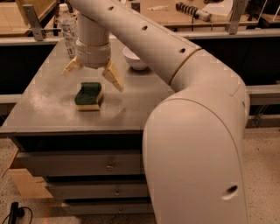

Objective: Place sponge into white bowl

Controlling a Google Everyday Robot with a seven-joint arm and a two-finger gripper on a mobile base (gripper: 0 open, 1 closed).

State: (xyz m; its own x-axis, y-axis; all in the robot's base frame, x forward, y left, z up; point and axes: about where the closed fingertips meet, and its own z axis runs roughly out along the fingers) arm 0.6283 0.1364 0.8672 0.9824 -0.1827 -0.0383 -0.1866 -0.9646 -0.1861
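Note:
The sponge (89,96), dark green on top over pale yellow foam, lies flat on the grey cabinet top (52,103), left of centre. The white bowl (134,59) stands at the back of the top, partly hidden behind the arm. My gripper (92,77) hangs open just above and behind the sponge, its two tan fingers spread wide. One fingertip (116,81) is to the sponge's right and the other (68,70) is to its upper left. It holds nothing.
A clear plastic water bottle (68,30) stands at the back left corner of the top. The cabinet has drawers (78,164) below its front edge. My large arm (197,131) fills the right side. A bench with tools (192,11) runs behind.

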